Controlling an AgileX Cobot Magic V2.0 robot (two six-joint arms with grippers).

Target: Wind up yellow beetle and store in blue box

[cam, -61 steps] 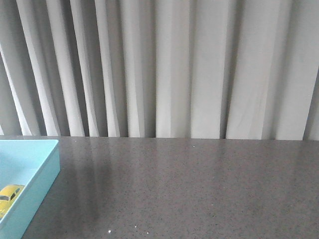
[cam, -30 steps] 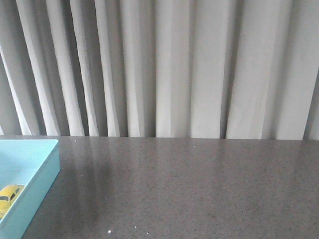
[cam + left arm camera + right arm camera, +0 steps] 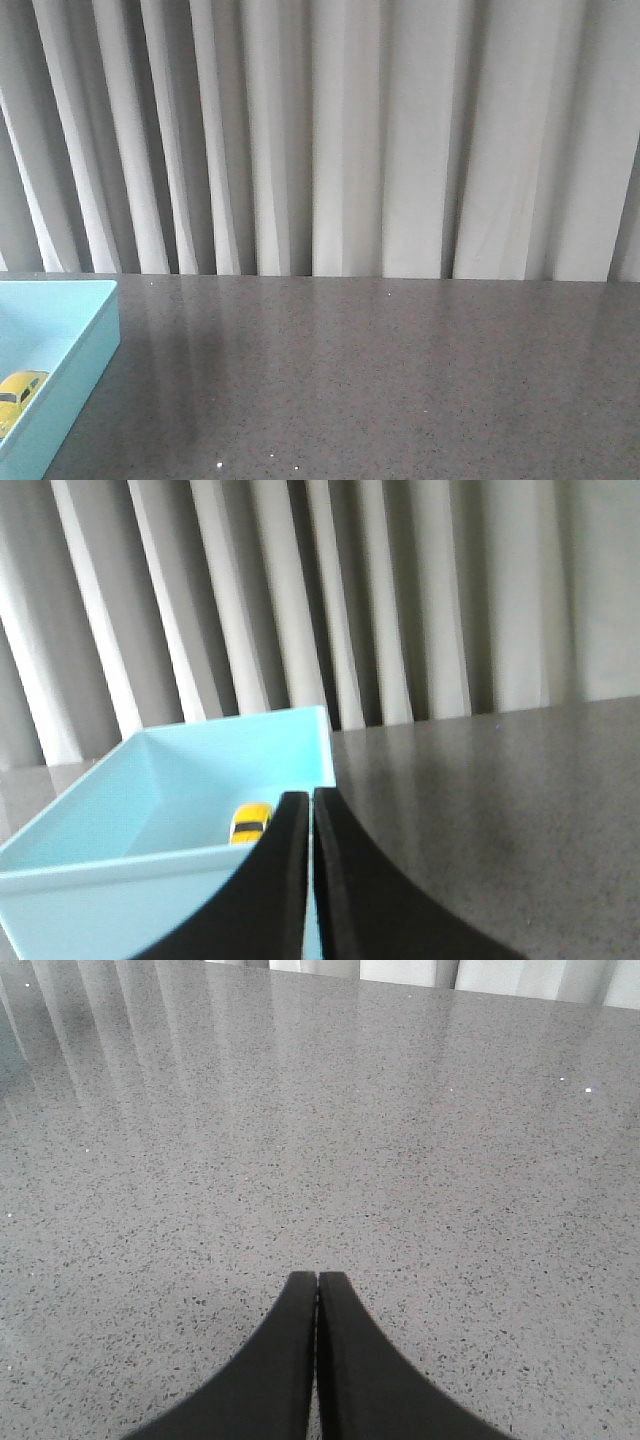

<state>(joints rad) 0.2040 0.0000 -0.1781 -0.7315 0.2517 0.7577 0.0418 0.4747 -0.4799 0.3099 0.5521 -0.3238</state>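
The yellow beetle point(image 3: 17, 392) lies inside the blue box point(image 3: 85, 345) at the left edge of the front view. In the left wrist view the beetle point(image 3: 251, 822) rests on the floor of the blue box point(image 3: 240, 742), just beyond my left gripper point(image 3: 311, 798). The left gripper is shut and empty, near the box's front wall. My right gripper point(image 3: 317, 1280) is shut and empty over bare grey table. Neither gripper shows in the front view.
The grey speckled table point(image 3: 380, 380) stretches to the right of the box. A pleated white curtain point(image 3: 340, 140) hangs behind the table's far edge.
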